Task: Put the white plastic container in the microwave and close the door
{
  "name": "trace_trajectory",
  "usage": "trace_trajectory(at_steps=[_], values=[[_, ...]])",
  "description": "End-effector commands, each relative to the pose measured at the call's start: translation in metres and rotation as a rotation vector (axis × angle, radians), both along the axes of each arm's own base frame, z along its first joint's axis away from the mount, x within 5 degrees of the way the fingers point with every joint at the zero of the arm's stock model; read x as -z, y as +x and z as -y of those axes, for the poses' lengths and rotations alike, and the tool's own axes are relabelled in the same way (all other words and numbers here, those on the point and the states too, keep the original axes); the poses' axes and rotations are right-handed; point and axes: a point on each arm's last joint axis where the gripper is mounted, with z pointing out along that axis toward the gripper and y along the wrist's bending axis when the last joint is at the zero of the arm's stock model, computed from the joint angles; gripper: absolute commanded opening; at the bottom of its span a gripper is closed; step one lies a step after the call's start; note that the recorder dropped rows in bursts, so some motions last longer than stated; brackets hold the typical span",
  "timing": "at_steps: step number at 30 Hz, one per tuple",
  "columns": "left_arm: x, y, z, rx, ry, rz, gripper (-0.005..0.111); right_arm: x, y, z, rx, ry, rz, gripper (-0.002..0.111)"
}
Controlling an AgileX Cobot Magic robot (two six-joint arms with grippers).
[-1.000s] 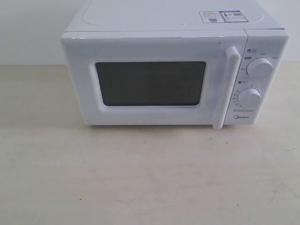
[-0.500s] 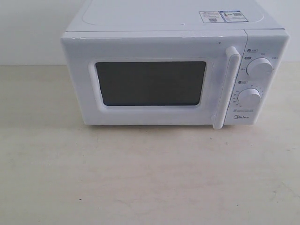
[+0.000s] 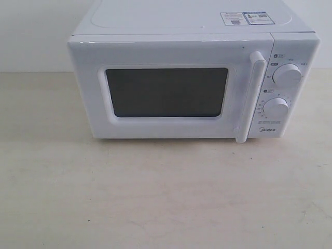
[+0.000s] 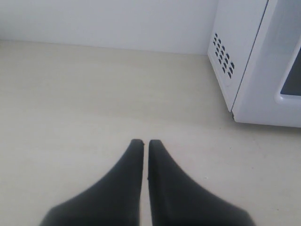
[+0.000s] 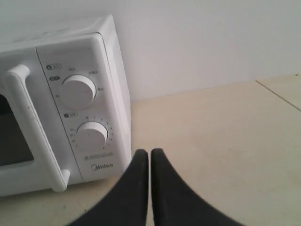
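The white microwave (image 3: 192,41) stands at the back of the pale table, its door (image 3: 166,91) closed flat against the body, vertical bar handle (image 3: 251,96) to the right of the dark window. The white plastic container is out of view in every frame. Neither arm appears in the exterior view. My left gripper (image 4: 146,141) is shut with nothing held, hovering over bare table off the microwave (image 4: 244,56) at its vented side. My right gripper (image 5: 149,150) is shut and empty too, well short of the microwave, with the knob panel (image 5: 80,117) ahead and to the left.
Two round knobs (image 3: 287,74) sit on the control panel, stickers (image 3: 246,18) lie on the microwave's top. A white wall (image 3: 31,31) runs behind. A seam in the tabletop (image 5: 280,96) shows at the far side of the right wrist view.
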Motion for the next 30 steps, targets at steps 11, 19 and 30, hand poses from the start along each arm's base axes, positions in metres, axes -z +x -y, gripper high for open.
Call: trace_trajectory(at_steps=[11, 19, 30], values=[[0.001, 0.000, 0.000, -0.005, -0.006, -0.001, 0.004, 0.023, -0.004, 0.003, 0.015, -0.094, -0.193, 0.000], [0.001, 0.000, 0.000, -0.005, -0.006, -0.001, 0.004, 0.023, -0.004, 0.003, 0.015, -0.094, -0.193, 0.000], [0.001, 0.000, 0.000, -0.005, -0.006, -0.001, 0.004, 0.023, -0.004, 0.003, 0.014, -0.084, -0.195, 0.000]])
